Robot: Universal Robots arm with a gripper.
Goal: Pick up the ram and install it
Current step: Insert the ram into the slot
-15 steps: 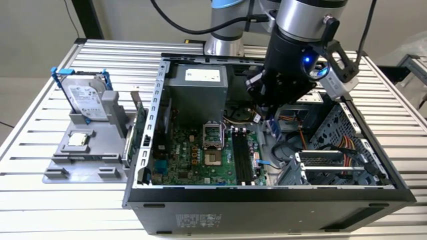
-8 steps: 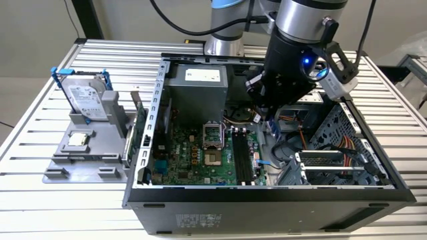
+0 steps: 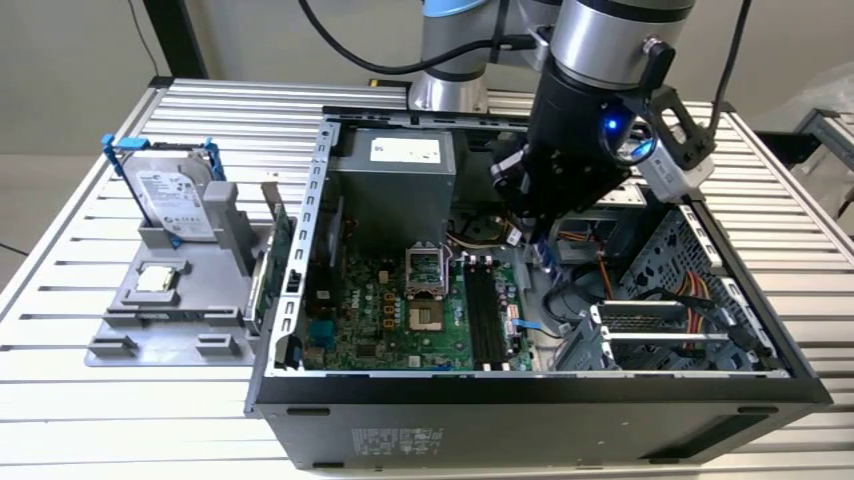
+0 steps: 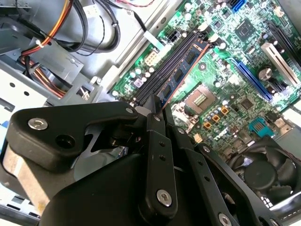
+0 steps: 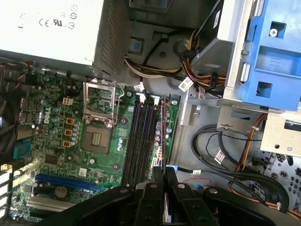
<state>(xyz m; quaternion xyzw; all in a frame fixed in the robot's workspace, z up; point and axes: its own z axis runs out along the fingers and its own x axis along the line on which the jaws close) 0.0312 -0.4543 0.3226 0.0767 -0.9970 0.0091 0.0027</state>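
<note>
My gripper (image 4: 158, 107) is shut on the ram (image 4: 184, 70), a thin bluish-green stick with black chips that juts out from between the fingertips. In the first wrist view the ram (image 5: 162, 134) shows edge-on, running from the gripper (image 5: 163, 173) along the outermost of the black memory slots (image 5: 142, 136), on the side nearest the case's cable bay. Whether it touches the slot I cannot tell. In the exterior view the gripper (image 3: 538, 242) hangs inside the open computer case (image 3: 534, 385), to the right of the far end of the memory slots (image 3: 486, 315).
A silver hard drive (image 3: 174, 196) in a blue-handled bracket and a small processor chip (image 3: 158, 278) sit on a grey holder (image 3: 120, 345) at the exterior view's left. Inside the case are the power supply (image 3: 394, 185), the open processor socket (image 5: 99, 106), loose cables (image 5: 221, 150) and a blue drive bay (image 5: 273, 52).
</note>
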